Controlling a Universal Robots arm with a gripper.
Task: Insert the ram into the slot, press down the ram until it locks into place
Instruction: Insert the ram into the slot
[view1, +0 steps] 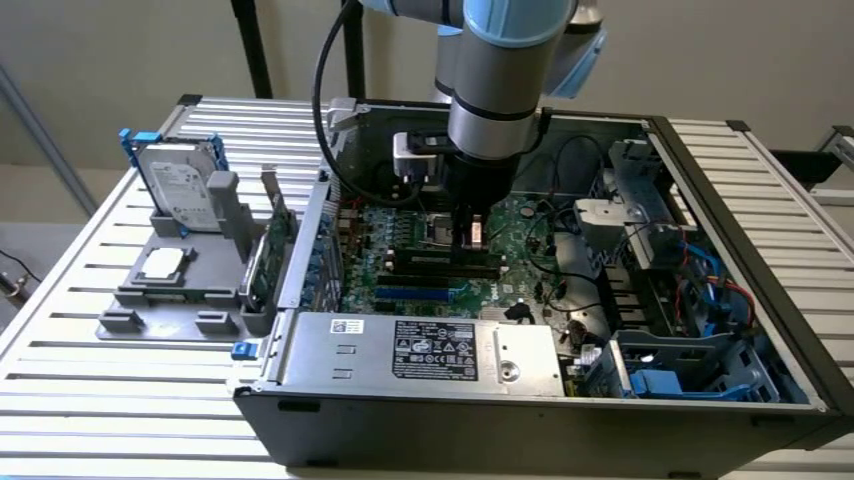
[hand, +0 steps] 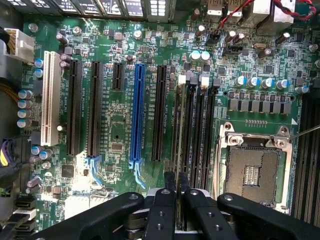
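Reaching down into an open black computer case (view1: 694, 140), a single robot arm holds its gripper (view1: 470, 238) low over the green motherboard (view1: 400, 235), near the middle of the case. In the wrist view the two matte black fingers (hand: 161, 210) stand close together, pinching the ram (hand: 176, 135), a thin green stick seen edge-on. It stands upright along the outermost of four long black memory slots (hand: 197, 125), the one beside the black expansion sockets. Whether it is fully seated cannot be told. A square metal processor socket (hand: 252, 170) lies just past the slots, and a blue expansion socket (hand: 137, 115) lies on their other side.

Likely risks, as a judgement: if the stick's lower edge is not lined up with the narrow groove, pressing could flex the board or scrape its contacts. A tilted stick could seat at one end only, leaving the lock open. Smooth fingers might also slip on so thin a card.

The slots look like hard plastic, with white latches (hand: 204, 79) at one end. Small silver-topped cylinders stud the motherboard. At the exterior view's left, outside the case, a hard drive (view1: 180, 185) stands in a grey plastic holder (view1: 160, 285) on a ribbed metal table (view1: 80, 400).
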